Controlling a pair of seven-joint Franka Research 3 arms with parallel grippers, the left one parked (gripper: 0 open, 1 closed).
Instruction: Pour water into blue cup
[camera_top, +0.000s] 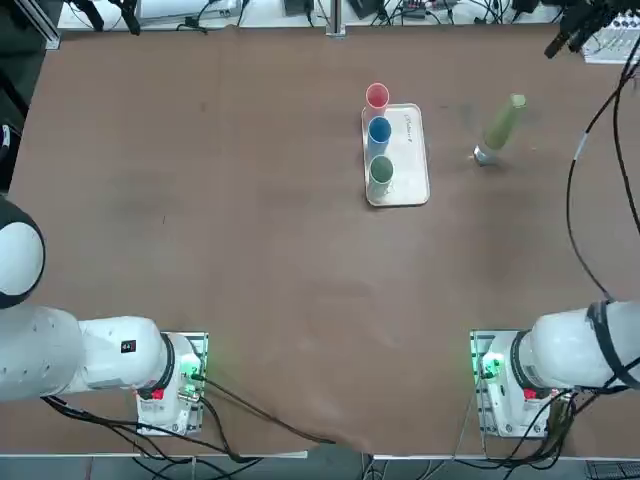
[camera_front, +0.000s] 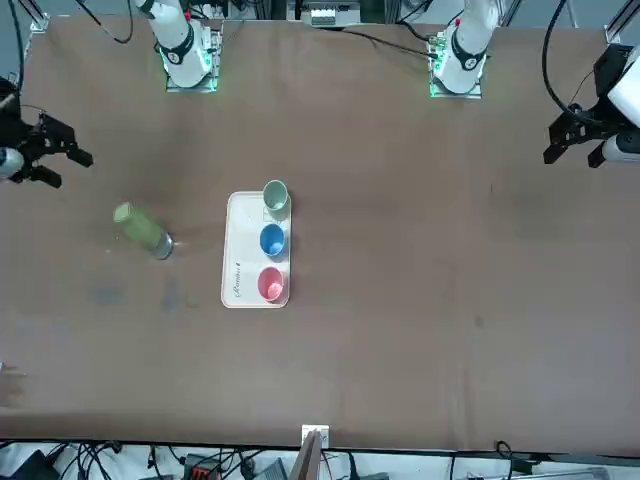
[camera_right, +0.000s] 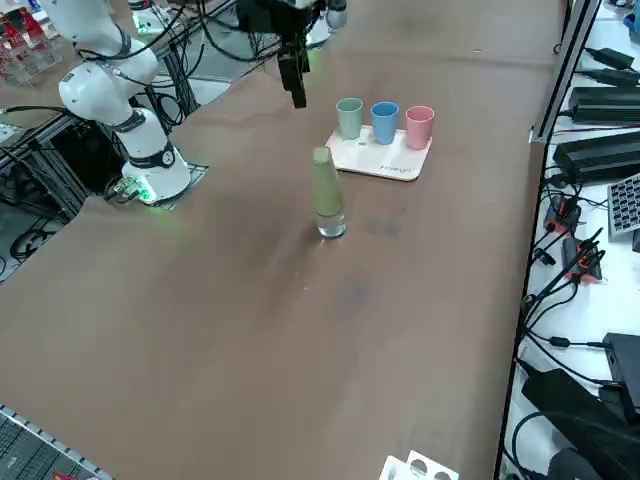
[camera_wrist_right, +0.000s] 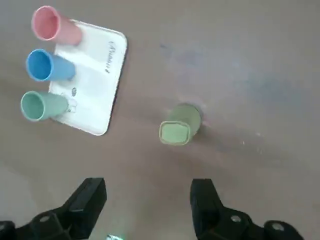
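While bottle (camera_wrist_right: 182, 123) stands upright, right gripper (camera_wrist_right: 148, 192) hovers above table (camera_wrist_right: 240, 165), directed downward, fingers spread apart; blue cup (camera_wrist_right: 52, 66) on tray (camera_wrist_right: 95, 75).

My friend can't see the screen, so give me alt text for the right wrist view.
A green bottle stands alone on a brown table, beyond the open fingers of the right tool. Off to one side, a white tray holds a row of three cups: pink, blue and green.

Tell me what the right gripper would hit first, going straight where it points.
Probably the tabletop: the open right gripper points down, with the green bottle seemingly off its line, though depth is unclear.
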